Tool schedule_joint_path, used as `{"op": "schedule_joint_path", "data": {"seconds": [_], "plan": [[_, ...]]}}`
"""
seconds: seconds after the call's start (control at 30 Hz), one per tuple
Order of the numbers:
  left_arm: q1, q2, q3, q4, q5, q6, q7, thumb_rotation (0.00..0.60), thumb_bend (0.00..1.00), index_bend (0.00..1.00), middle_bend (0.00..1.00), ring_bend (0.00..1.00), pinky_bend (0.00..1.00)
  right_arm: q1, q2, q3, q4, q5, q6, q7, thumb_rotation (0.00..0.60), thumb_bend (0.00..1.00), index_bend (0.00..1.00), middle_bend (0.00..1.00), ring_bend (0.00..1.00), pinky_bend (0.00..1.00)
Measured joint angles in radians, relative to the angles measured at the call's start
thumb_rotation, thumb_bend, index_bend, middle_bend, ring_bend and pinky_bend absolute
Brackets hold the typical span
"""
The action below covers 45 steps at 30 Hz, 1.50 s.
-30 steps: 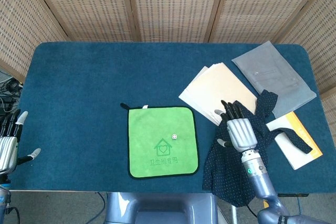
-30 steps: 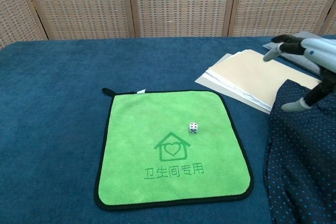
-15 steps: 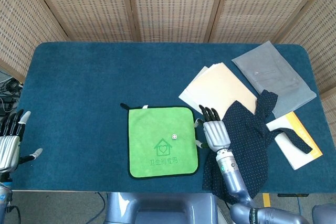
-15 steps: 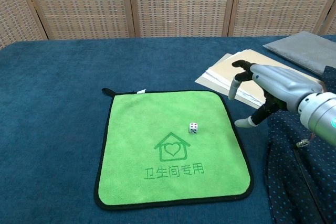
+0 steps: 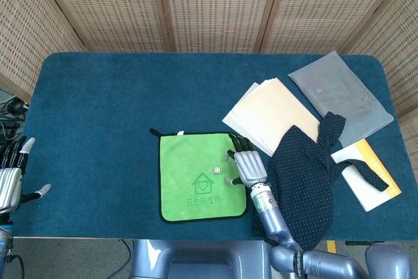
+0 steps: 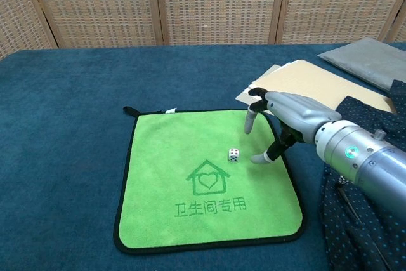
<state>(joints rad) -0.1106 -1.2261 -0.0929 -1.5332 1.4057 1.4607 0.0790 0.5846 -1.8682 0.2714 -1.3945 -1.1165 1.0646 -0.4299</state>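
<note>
Risk lies in the right hand [image 6: 279, 118], fingers spread and empty just beside the small white die [image 6: 233, 154], closing in to grasp it on the green square cloth [image 6: 165, 176].

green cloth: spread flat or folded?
Spread flat. The green cloth shows its full square, black edging unbroken all round, house print fully visible, with the die resting on top.
</note>
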Motion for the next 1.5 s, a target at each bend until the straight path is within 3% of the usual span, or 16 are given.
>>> {"op": "schedule_joint_path", "data": {"seconds": [0.43,1.17,1.5], "plan": [[-0.006,0.003,-0.011,0.015,-0.032,-0.024,-0.024,0.600,0.00,0.00,0.00,0.00,0.00,0.050,-0.075,0.006,0.104,0.031,-0.040,0.046,0.600,0.38,0.51,0.10,0.00,0.00],[-0.009,0.003,-0.014,0.019,-0.047,-0.030,-0.022,0.600,0.00,0.00,0.00,0.00,0.00,0.088,-0.087,0.013,0.143,0.062,-0.068,0.055,0.600,0.46,0.54,0.12,0.00,0.00],[-0.009,0.003,-0.014,0.020,-0.047,-0.030,-0.026,0.600,0.00,0.00,0.00,0.00,0.00,0.096,-0.084,0.006,0.141,0.077,-0.074,0.043,0.600,0.54,0.56,0.13,0.00,0.00]]}}
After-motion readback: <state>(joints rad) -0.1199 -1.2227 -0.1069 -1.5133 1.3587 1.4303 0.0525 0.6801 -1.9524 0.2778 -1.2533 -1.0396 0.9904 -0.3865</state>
